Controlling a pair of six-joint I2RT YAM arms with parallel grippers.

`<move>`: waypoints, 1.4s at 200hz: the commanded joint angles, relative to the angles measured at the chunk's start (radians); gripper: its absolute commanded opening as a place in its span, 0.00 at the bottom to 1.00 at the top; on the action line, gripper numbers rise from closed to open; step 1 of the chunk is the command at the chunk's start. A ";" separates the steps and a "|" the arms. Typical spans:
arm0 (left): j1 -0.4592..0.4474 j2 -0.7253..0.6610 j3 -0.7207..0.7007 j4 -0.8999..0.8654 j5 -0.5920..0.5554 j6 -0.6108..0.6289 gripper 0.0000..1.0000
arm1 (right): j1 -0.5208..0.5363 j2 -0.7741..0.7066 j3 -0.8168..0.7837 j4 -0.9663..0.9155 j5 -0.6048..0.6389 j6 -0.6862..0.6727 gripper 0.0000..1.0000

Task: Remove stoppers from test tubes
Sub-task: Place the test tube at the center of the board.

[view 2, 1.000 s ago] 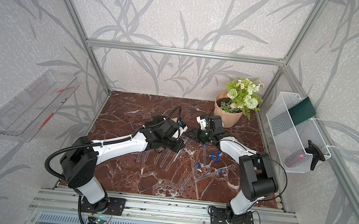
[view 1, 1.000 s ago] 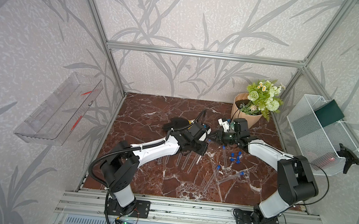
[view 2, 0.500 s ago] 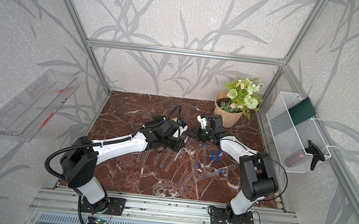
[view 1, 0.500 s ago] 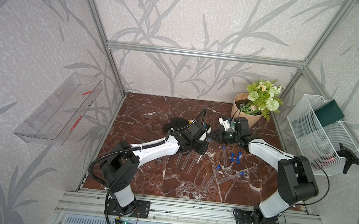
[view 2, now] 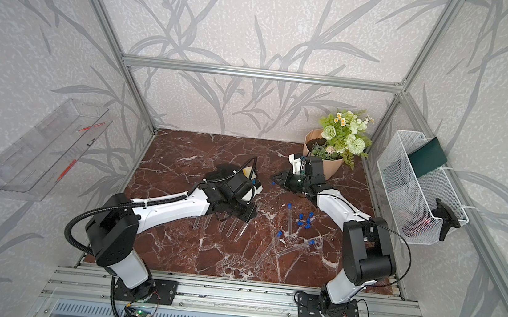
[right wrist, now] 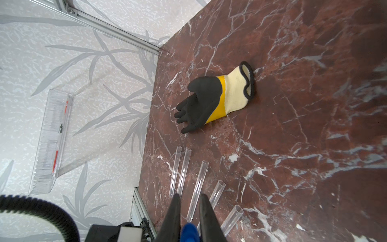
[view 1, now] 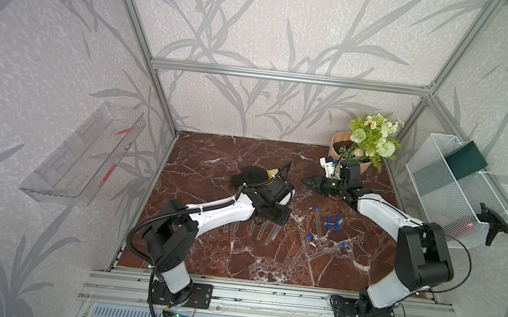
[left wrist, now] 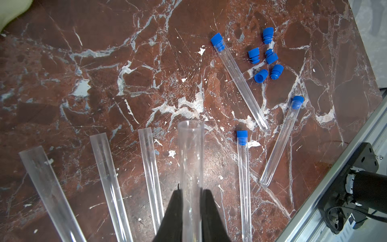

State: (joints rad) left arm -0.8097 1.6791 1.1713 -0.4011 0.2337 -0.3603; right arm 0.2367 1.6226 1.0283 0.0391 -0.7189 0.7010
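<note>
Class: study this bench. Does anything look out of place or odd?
The black-and-yellow work glove lies flat near the row of open test tubes; it belongs to no uncapping step. Nothing looks spilled or broken.

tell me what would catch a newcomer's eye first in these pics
The scatter of loose blue stoppers on the red marble table, toward the right arm's side beside three capped tubes, stands out first. Then come the left gripper, shut on an open tube, and the right gripper, shut on a single stopper.
</note>
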 commanded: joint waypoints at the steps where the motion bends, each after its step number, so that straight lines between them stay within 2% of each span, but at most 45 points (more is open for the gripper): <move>1: -0.004 0.035 0.016 -0.032 -0.005 -0.010 0.14 | -0.031 -0.072 -0.025 -0.125 0.054 -0.056 0.00; 27: -0.009 0.079 0.041 -0.044 -0.023 -0.028 0.14 | -0.059 -0.126 -0.044 -0.248 0.101 -0.148 0.00; 114: -0.071 0.245 0.166 -0.191 -0.165 -0.096 0.14 | -0.134 -0.182 -0.097 -0.433 0.164 -0.256 0.00; 178: -0.094 0.326 0.245 -0.293 -0.238 -0.105 0.15 | -0.158 -0.197 -0.146 -0.479 0.200 -0.269 0.00; 217: -0.095 0.331 0.245 -0.292 -0.234 -0.100 0.22 | -0.172 -0.221 -0.154 -0.505 0.219 -0.273 0.00; 265: -0.095 0.316 0.241 -0.292 -0.232 -0.098 0.38 | -0.212 -0.249 -0.160 -0.563 0.248 -0.291 0.00; 280: -0.096 0.304 0.240 -0.290 -0.228 -0.095 0.39 | -0.218 -0.260 -0.161 -0.584 0.268 -0.293 0.00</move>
State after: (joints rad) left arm -0.9024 2.0010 1.3914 -0.6670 0.0231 -0.4488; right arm 0.0307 1.3975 0.8799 -0.4839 -0.4904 0.4286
